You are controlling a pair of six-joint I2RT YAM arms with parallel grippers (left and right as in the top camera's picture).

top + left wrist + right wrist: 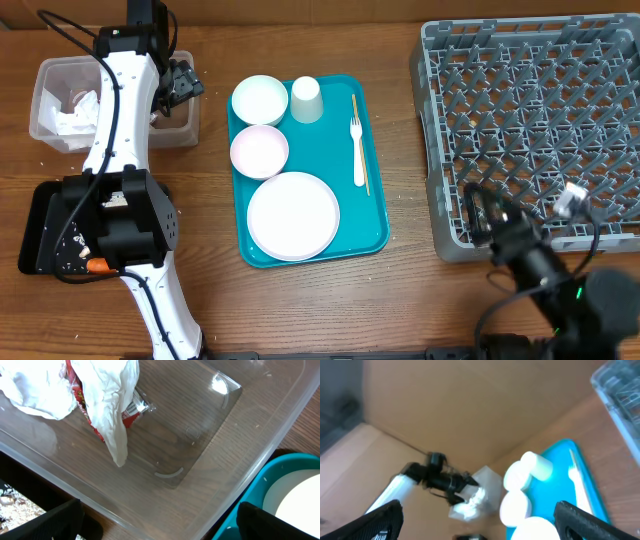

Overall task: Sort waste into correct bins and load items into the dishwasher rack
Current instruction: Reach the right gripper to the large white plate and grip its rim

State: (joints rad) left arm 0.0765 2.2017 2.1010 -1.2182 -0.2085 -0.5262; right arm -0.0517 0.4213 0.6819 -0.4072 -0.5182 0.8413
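Wooden table [400, 300], one teal tray [378, 205] at centre with two bowls [259, 100], one cup [306, 98], one plate [293, 215] and one fork [357, 150]. One grey rack [530, 120] sits upper right. At the left, the clear tub [45, 75] holds napkins [75, 112] and one red wrapper [80, 397], and the black tray [30, 235] one carrot [97, 266]. The left gripper [160, 525] hangs over the tub, the right gripper [478, 212] tilts up beside the rack. Both are spread wide and hold nothing.

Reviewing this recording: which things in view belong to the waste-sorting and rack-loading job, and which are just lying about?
Job: clear tub holding napkins and red wrapper; black tray with carrot; bowls; cup; plate; fork; grey rack.
Lying about: teal tray under the dishes; thin pale stick beside the fork.
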